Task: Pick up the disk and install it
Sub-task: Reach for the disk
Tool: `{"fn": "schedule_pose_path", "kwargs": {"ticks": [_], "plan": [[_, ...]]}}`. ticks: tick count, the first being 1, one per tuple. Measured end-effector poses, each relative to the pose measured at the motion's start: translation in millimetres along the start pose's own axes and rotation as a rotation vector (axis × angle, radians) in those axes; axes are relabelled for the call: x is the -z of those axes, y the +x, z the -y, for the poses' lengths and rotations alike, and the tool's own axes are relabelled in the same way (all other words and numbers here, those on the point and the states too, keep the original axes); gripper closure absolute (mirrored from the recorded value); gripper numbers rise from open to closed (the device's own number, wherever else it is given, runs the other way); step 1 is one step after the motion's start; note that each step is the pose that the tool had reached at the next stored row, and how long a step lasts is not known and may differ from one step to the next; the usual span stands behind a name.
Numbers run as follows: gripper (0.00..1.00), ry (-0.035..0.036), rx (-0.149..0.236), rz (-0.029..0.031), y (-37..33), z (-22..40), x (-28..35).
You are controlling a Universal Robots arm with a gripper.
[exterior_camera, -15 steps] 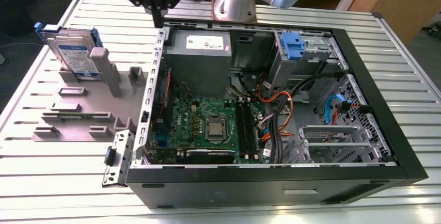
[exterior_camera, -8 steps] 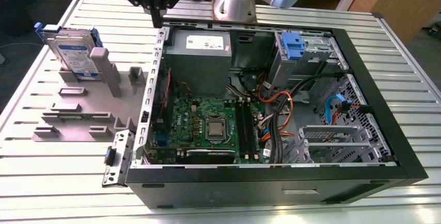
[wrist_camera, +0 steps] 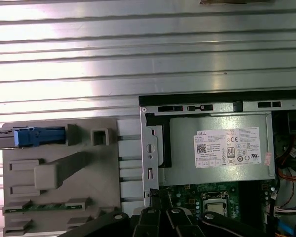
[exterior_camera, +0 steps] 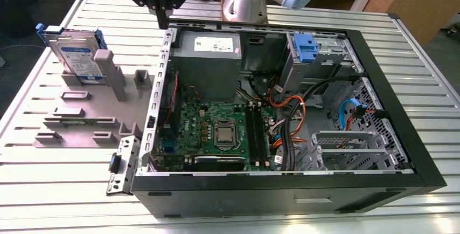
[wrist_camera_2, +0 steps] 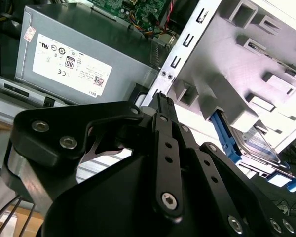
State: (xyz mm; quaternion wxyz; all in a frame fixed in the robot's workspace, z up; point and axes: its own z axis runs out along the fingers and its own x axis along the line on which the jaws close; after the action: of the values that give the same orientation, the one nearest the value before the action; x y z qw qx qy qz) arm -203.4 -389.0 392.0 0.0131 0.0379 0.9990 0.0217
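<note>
Disk (exterior_camera: 77,57): showing silver metal, a glossy label, a blue plastic bracket.
Table (exterior_camera: 57,183): gleaming as ribbed bare metal.
Holder (exterior_camera: 126,111): looking like matt grey plastic, perhaps printed.
Power supply (exterior_camera: 208,69): wearing dull grey sheet metal.

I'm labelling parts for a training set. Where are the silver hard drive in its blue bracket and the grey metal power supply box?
Silver hard drive in its blue bracket (exterior_camera: 75,55), exterior view, on its white-and-blue label.
Grey metal power supply box (wrist_camera: 227,147), first wrist view, on its white sticker.
</note>
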Motion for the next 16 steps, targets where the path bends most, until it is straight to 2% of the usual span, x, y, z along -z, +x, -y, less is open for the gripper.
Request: {"fn": "schedule_pose_path", "kwargs": {"ticks": [12,16], "plan": [[0.89,-0.0001,0.0,0.0001,7.5,0.6,0.1],[0.89,0.0,0.0,0.0,7.8,0.6,0.2]]}}
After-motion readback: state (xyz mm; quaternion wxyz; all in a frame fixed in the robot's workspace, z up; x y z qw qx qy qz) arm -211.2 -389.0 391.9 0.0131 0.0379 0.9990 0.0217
